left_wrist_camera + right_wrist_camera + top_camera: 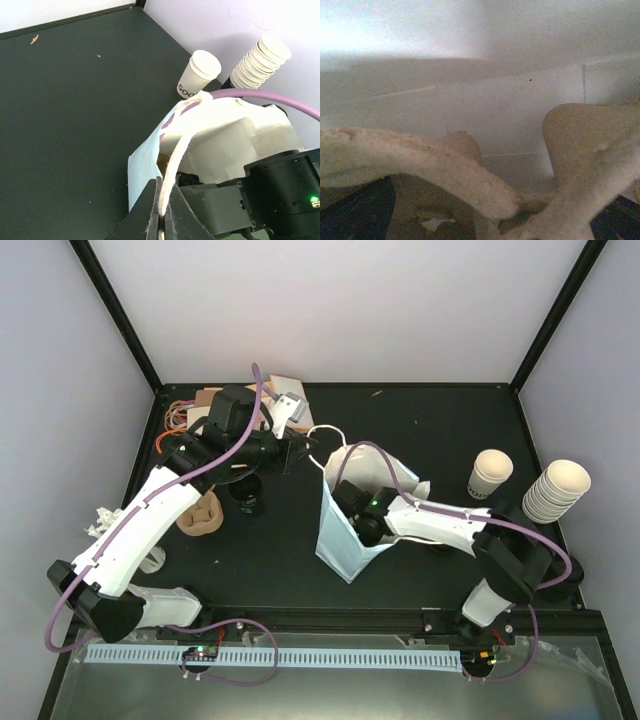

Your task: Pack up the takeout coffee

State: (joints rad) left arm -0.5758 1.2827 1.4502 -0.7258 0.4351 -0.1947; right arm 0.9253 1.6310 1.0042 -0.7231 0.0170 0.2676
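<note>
Firmly, left end effector point(163, 197) — fully closed — pinches the bag handle point(182, 150).

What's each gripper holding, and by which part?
The left gripper is shut on the white paper bag, pinching its handle strap. The right gripper is down inside the bag; whether it holds anything cannot be told.

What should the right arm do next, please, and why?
Probably lift the right gripper straight up out of the white paper bag: it sits deep inside over a brown pulp cup carrier, the left gripper pinches the bag's handle, and the black-lidded coffee cup stands outside.
</note>
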